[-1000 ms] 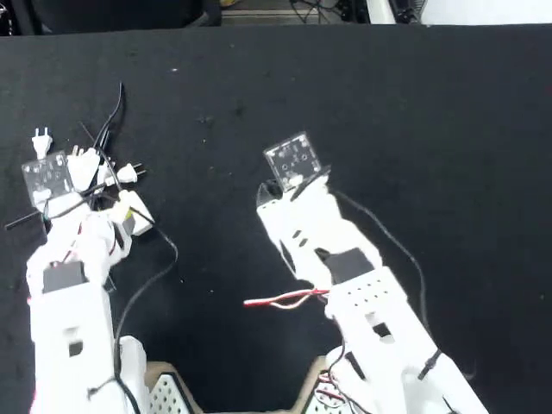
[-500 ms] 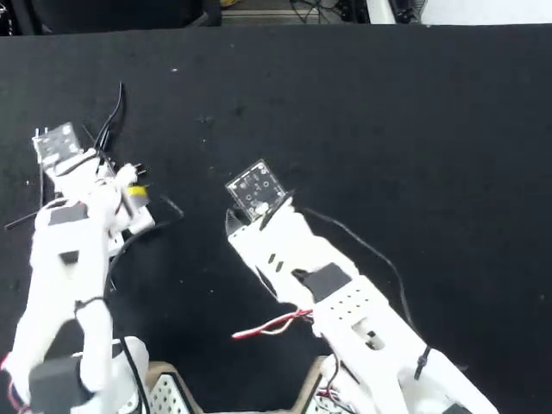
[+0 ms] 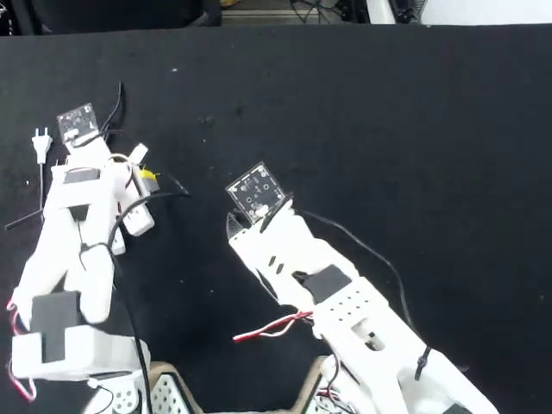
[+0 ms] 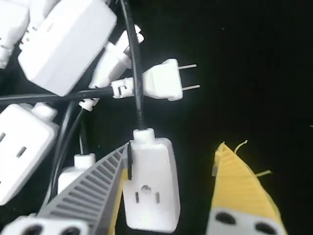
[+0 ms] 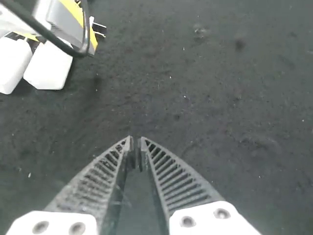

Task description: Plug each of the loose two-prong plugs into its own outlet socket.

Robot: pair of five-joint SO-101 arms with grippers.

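Note:
A tangle of white plugs, outlet sockets and black cords lies at the table's left. A white outlet socket (image 4: 149,188) rests between the fingers of my open left gripper (image 4: 173,149), close against the grey finger (image 4: 88,191) and apart from the yellow one (image 4: 239,186). Just beyond it lies a white two-prong plug (image 4: 164,81) with bare prongs. From above, the left gripper (image 3: 142,178) sits over this pile (image 3: 136,216). Another two-prong plug (image 3: 40,142) lies alone at the far left. My right gripper (image 5: 134,152) is shut and holds nothing, low over bare mat mid-table (image 3: 231,226).
More white socket blocks (image 4: 19,142) and a larger adapter (image 4: 63,39) crowd beside the left gripper, with black cords (image 4: 137,73) crossing over them. The black mat (image 3: 388,129) stretches bare to the right and back. Red and white wires (image 3: 272,326) trail from the right arm.
The left arm has stretched farther up the table, its gripper now over the plug pile. The right arm swung left about a second ago and has held still since.

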